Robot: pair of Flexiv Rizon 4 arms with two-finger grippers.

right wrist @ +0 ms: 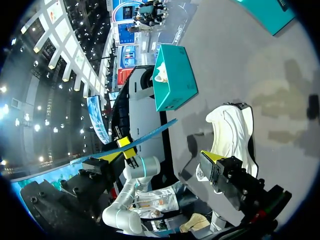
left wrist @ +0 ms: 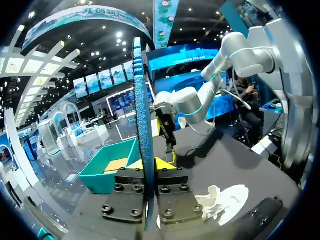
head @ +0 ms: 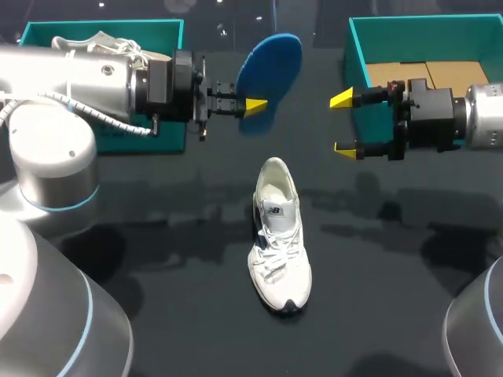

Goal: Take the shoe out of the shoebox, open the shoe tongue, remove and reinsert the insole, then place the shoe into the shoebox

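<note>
Holding the insole (head: 271,63) at upper middle, we clamp its edge w/ left gripper (head: 253,104). Right gripper (head: 343,124) sits wide open at upper right, by the box (head: 357,55). Shoe (head: 279,251) lies at ctr of table (head: 173,259), toe toward bottom.

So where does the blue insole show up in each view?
Head view: blue insole in the left hand, beyond the white shoe.
Left wrist view: blue insole edge-on in that hand's grip.
Right wrist view: blue insole, a thin strip past the white shoe.
Shared landmark: the white shoe.
</note>
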